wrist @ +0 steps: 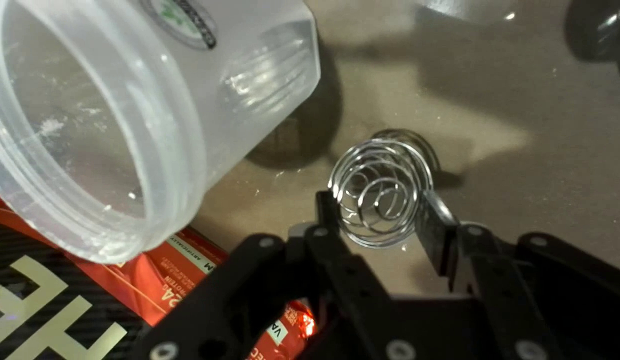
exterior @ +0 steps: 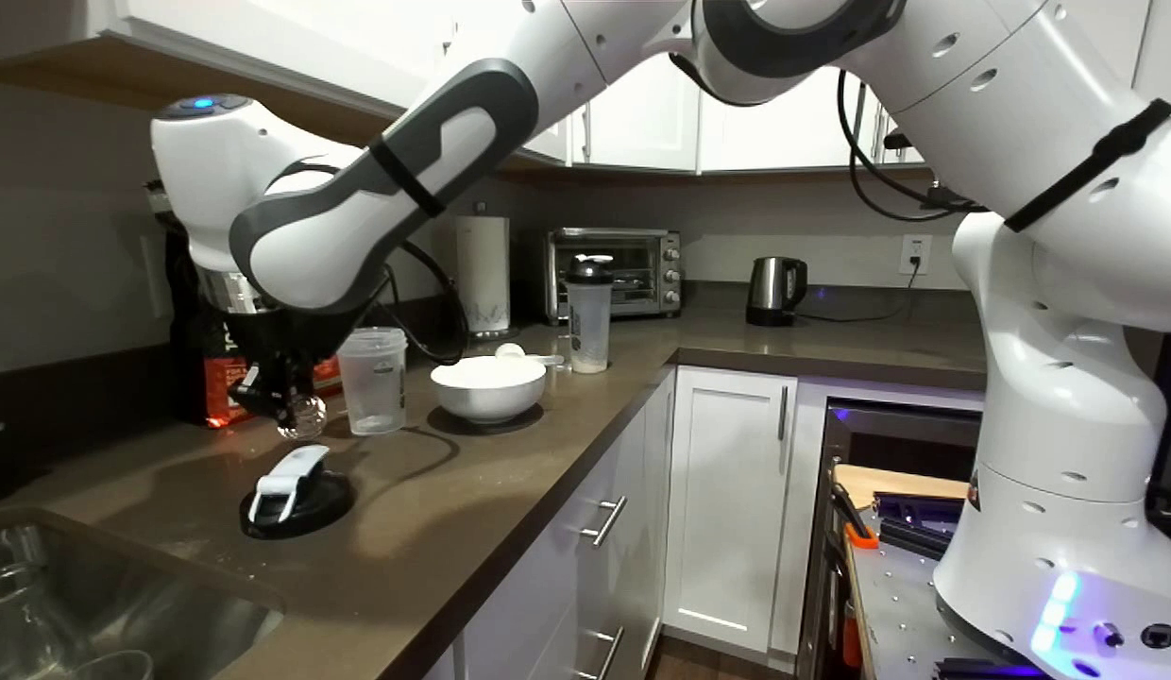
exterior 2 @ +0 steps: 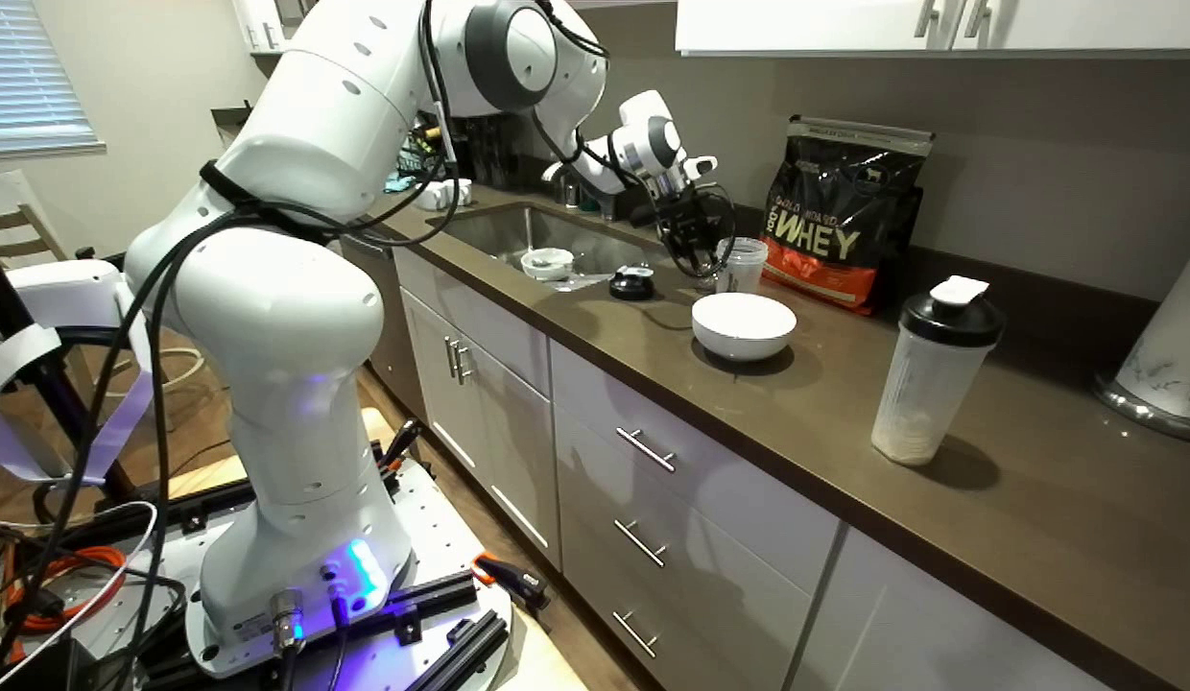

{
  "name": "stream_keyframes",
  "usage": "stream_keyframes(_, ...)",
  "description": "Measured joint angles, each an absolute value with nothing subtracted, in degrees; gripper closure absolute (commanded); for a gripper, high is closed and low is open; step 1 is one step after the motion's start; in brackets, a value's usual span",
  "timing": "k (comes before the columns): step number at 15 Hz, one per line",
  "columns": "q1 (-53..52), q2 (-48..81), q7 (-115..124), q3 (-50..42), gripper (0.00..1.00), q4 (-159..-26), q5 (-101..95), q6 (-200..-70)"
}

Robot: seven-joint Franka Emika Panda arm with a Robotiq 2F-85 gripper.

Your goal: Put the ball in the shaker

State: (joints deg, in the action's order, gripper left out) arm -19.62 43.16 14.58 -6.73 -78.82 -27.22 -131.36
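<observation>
The ball is a silver wire whisk ball, held between the two fingertips of my gripper in the wrist view. In an exterior view the ball hangs from the gripper tips a little above the counter. The shaker, a translucent whitish tumbler, stands upright and open-topped beside the gripper. It also shows in an exterior view, partly behind the gripper's cables, and at upper left in the wrist view. The ball is outside the shaker, apart from it, and lower than its rim.
A black lid with a white flip cap lies near the sink. A white bowl stands near the shaker. The whey bag leans at the wall behind. A lidded shaker bottle stands farther along the counter.
</observation>
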Motion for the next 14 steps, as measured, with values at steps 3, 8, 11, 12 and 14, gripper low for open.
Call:
stream_keyframes(3,-19.63,41.43,15.02,-6.73,0.58,-80.86,-27.22,-131.44)
stream_keyframes(8,-19.63,37.8,15.79,-6.68,0.6,-85.57,-27.22,-132.68)
stream_keyframes(11,-19.64,35.3,16.41,-6.63,0.62,-88.57,-27.24,-133.68)
stream_keyframes(12,-19.64,34.39,16.49,-6.61,0.62,-89.55,-27.24,-133.91)
stream_keyframes(14,-19.63,32.57,16.75,-6.57,0.63,-91.49,-27.24,-134.41)
